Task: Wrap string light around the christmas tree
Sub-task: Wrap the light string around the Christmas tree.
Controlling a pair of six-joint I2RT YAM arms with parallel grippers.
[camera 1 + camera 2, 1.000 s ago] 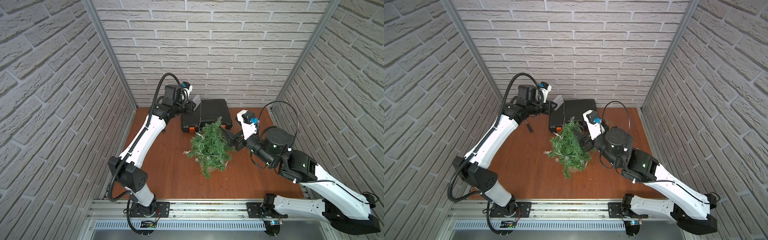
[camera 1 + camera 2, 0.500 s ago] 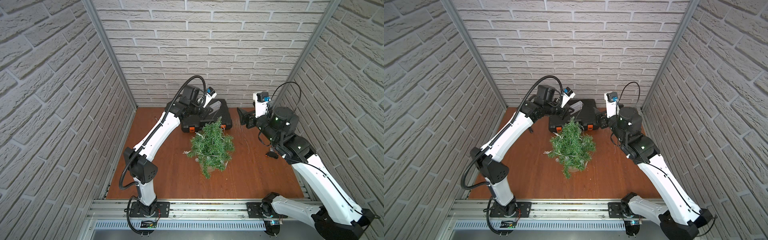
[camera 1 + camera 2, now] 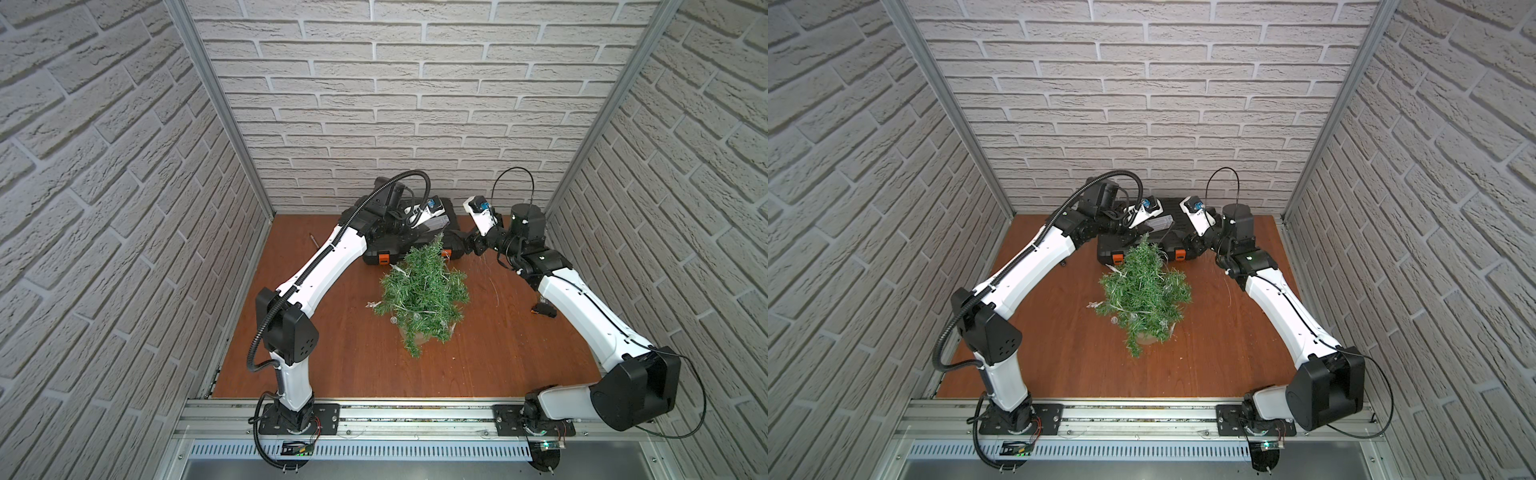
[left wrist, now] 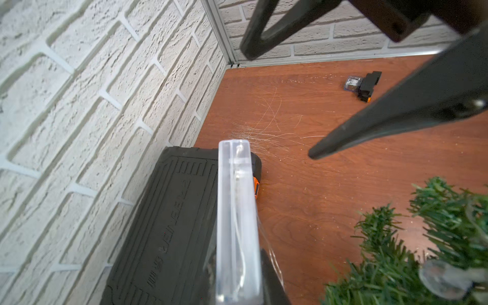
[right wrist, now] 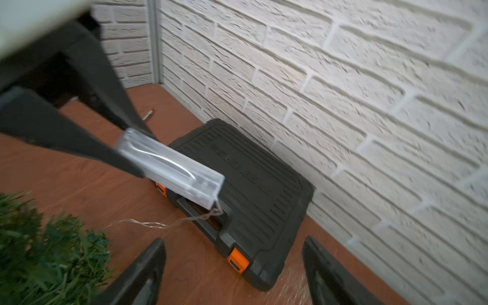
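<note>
Operator: Grip first. Note left end effector clamped on clear rectangular plastic battery box; right end effector spread wide, empty, near box's free end.

Observer: Looks like hand-over. Close right squarely on free end before releasing left; keep thin pale-wired string light from snagging needles.

Operator: See most bulbs draped over small green bristly christmas tree, mid-tabletop.

Observer: Containers: find tree planted in round tan pot; black plastic case with orange latches shut, contents hidden.
</note>
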